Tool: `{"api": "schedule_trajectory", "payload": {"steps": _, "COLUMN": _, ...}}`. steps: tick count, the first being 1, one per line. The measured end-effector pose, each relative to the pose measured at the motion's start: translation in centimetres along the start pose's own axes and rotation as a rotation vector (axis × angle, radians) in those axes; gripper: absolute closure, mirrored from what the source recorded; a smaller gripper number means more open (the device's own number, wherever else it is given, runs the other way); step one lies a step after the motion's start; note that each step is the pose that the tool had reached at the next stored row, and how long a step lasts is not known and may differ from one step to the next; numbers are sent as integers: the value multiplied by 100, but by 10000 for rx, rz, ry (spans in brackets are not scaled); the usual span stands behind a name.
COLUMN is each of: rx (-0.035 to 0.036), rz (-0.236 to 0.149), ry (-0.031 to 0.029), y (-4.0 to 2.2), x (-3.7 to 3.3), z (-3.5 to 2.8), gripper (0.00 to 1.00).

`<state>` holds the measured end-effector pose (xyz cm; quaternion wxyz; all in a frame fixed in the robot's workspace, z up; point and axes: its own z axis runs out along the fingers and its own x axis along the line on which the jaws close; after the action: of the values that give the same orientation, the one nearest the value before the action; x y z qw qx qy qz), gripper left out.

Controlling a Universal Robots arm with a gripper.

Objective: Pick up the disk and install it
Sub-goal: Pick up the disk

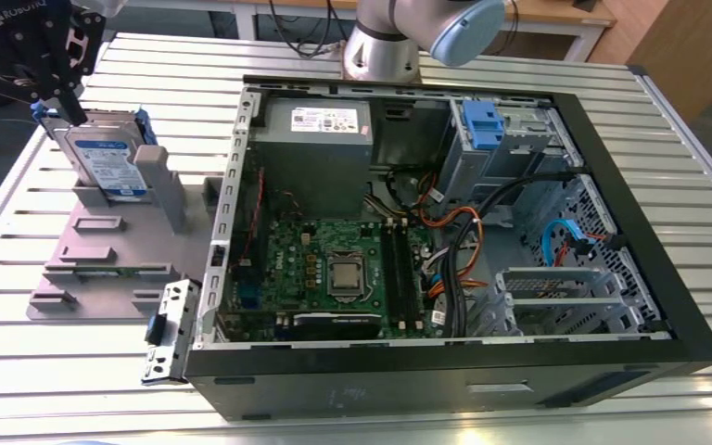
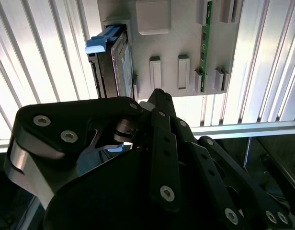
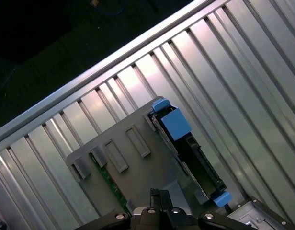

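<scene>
Standing on edge, the disk (image 1: 107, 158) sits in a slot of the grey holder plate (image 1: 90, 250), which lies along the table's (image 1: 34, 380) edge at the exterior view's left. The disk is at the plate's far corner, well outside the open computer case (image 1: 455, 375). Its white-and-blue label faces out in the exterior view, and you can see blue rail tabs at both ends in the first wrist view (image 3: 190, 153).

The gripper (image 1: 71, 111) hangs right over the disk's top edge. In both wrist views (image 2: 157, 93) (image 3: 159, 192) its fingers look pinched together with nothing between them, and they seem to be beside the disk, not around it.

So progress-wise I'd say basically zero: not picked up yet, not installed. The whole job is left.

Head count: one disk, one gripper, one holder plate, one case. There's also one thin green board (image 2: 203, 43) slotted into the plate, and one small metal bracket with a blue clip (image 1: 168, 324) lying on the table just beside the case's near corner.
</scene>
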<state>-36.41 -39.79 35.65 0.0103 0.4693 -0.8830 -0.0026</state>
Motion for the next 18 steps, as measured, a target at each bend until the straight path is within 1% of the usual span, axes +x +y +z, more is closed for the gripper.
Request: {"api": "schedule_trajectory", "payload": {"steps": 18, "rx": 3, "rz": -84, "ry": 4, "y": 0, "x": 0, "z": 0, "gripper": 89}}
